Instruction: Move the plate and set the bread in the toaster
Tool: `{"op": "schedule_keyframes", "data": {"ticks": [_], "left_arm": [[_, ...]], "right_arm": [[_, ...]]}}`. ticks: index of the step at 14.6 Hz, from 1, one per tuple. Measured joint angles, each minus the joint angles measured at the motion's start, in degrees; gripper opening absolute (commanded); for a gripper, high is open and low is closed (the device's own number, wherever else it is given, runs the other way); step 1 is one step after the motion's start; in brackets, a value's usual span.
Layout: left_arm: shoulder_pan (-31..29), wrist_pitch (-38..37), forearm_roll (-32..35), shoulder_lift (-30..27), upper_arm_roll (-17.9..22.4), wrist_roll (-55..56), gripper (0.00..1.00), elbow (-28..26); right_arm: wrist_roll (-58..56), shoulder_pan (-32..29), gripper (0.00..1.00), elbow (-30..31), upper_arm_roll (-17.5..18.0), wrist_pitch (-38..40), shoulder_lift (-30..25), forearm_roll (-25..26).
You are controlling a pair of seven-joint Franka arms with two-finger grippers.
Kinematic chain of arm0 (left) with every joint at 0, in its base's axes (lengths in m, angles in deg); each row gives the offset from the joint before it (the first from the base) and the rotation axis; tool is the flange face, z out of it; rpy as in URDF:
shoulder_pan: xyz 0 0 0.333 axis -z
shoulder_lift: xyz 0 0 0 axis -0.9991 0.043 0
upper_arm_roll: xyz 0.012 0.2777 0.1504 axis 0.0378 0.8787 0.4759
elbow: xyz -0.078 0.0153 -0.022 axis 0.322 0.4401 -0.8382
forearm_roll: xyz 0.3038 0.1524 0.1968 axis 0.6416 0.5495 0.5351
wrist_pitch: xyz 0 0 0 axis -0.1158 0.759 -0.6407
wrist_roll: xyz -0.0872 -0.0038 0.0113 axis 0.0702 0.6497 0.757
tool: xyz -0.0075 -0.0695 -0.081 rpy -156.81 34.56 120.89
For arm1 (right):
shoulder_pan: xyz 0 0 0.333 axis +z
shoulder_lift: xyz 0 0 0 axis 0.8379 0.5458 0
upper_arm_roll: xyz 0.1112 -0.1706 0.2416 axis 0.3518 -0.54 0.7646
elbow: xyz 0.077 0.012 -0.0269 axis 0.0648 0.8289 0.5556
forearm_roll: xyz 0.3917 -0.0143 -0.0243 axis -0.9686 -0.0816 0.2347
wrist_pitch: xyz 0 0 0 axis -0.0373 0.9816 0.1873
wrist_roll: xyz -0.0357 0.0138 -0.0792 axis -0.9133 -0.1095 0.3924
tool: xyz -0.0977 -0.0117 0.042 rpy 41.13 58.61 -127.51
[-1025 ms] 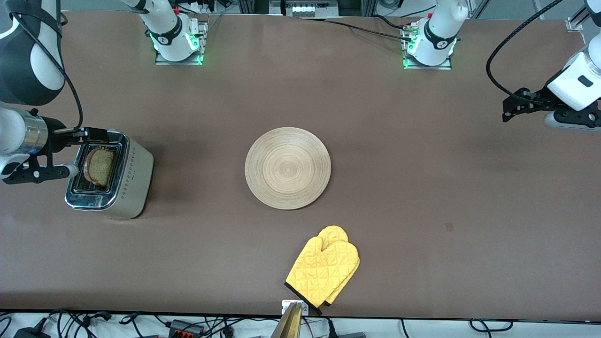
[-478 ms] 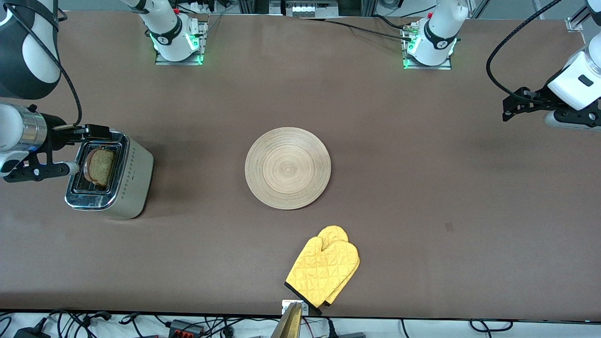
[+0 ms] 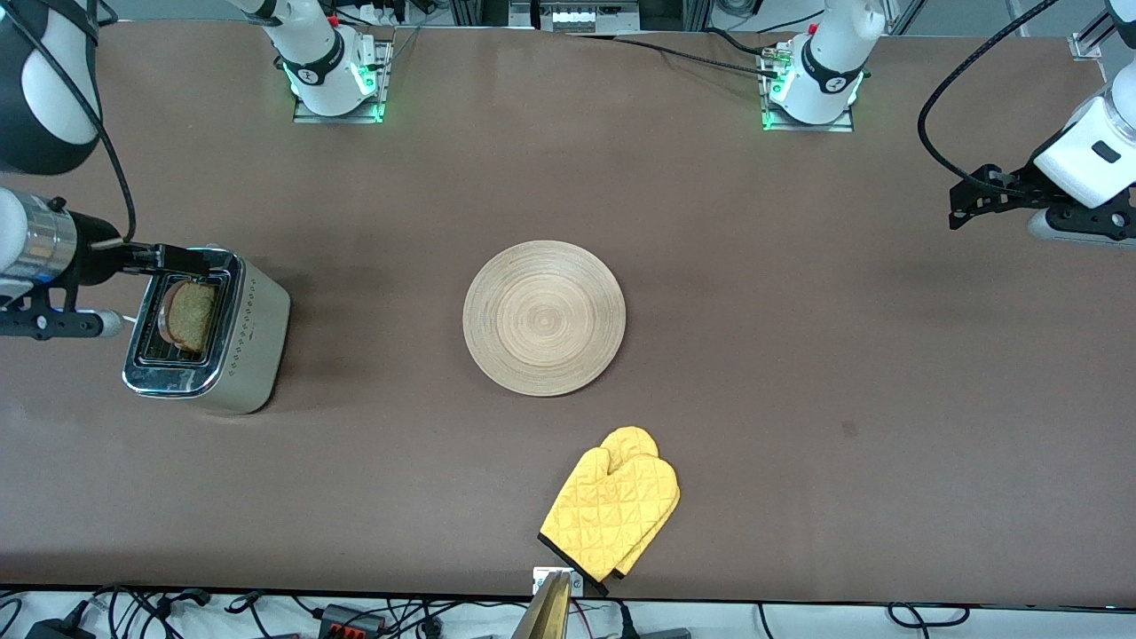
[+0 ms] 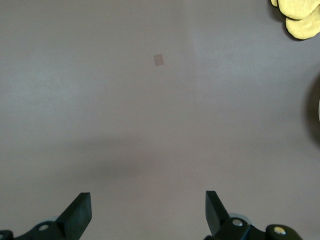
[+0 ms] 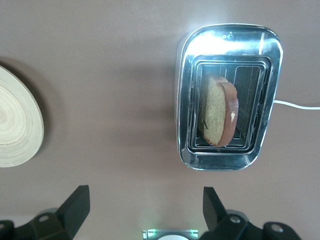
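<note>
The toaster (image 3: 240, 355) stands toward the right arm's end of the table. The bread (image 3: 189, 315) stands in one of its slots, leaning a little; the right wrist view shows the bread (image 5: 217, 112) and the toaster's chrome top (image 5: 227, 42) from above. My right gripper (image 3: 169, 258) is open and empty, up in the air by the toaster's edge, apart from the bread; its jaws (image 5: 145, 207) stand wide. The plate (image 3: 544, 317) lies bare at the table's middle, its rim also in the right wrist view (image 5: 15, 120). My left gripper (image 3: 967, 202) waits, open and empty (image 4: 147, 210), over bare table at the left arm's end.
A yellow oven mitt (image 3: 612, 501) lies near the table's front edge, nearer to the front camera than the plate; its tip shows in the left wrist view (image 4: 300, 15). The toaster's white cord (image 5: 297, 106) runs off toward the right arm's end.
My right gripper has moved only a little and is still by the toaster's edge. The bread stays in the slot. The left arm has not moved.
</note>
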Motion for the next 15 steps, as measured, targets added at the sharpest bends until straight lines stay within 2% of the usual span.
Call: {"op": "schedule_keyframes", "data": {"ticks": [2,4,7,10,15], "left_arm": [[0.1,0.0,0.0,0.0,0.0,0.0,1.0,0.0],[0.1,0.0,0.0,0.0,0.0,0.0,1.0,0.0],[0.1,0.0,0.0,0.0,0.0,0.0,1.0,0.0],[0.1,0.0,0.0,0.0,-0.1,0.0,1.0,0.0],[0.1,0.0,0.0,0.0,-0.1,0.0,1.0,0.0]], "right_arm": [[0.1,-0.5,1.0,5.5,1.0,-3.5,-4.4,0.0],[0.2,-3.2,1.0,10.0,4.8,-6.5,-8.2,0.1],[0.3,-5.6,1.0,12.7,8.6,-9.2,-12.1,2.3],[0.3,-5.7,1.0,13.2,10.0,-9.2,-13.5,6.1],[0.6,-7.4,1.0,14.6,9.7,-10.9,-13.5,7.2]]}}
